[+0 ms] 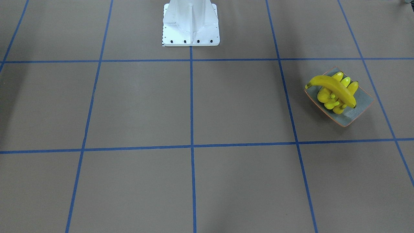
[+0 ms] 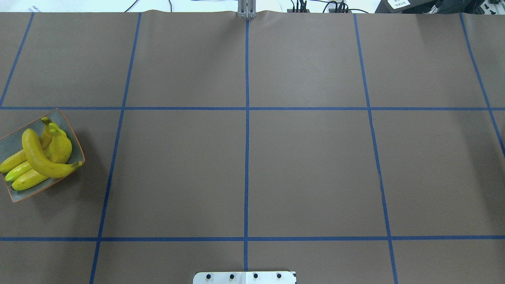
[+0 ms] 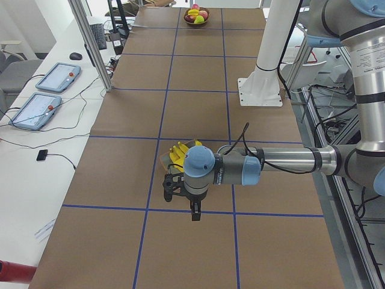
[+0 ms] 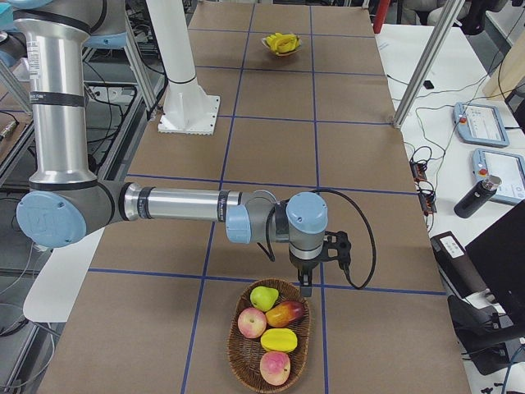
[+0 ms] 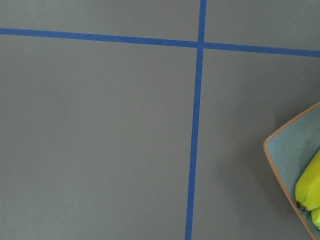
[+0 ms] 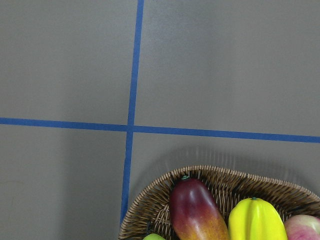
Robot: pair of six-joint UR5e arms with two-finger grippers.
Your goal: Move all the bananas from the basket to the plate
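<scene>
Several yellow bananas (image 1: pixel 333 92) (image 2: pixel 39 157) lie piled on the grey-green plate (image 1: pixel 355 114) (image 2: pixel 12 142) with its orange rim, on the robot's left side of the table. The left wrist view catches one corner of the plate (image 5: pixel 285 150) and a banana end (image 5: pixel 310 187). My left gripper (image 3: pixel 192 212) hangs beside the plate (image 3: pixel 163 161); I cannot tell whether it is open or shut. The wicker basket (image 4: pixel 233 361) (image 6: pixel 220 175) at the right end holds a pear, a mango, a yellow fruit and apples. My right gripper (image 4: pixel 305 283) hovers at its far rim, its state unreadable.
The white post stands at the middle of the robot's table edge. Blue tape lines divide the brown table. A side bench carries tablets (image 3: pixel 57 75) and a dark bottle (image 4: pixel 478 195). Metal posts (image 4: pixel 422 61) rise along that edge.
</scene>
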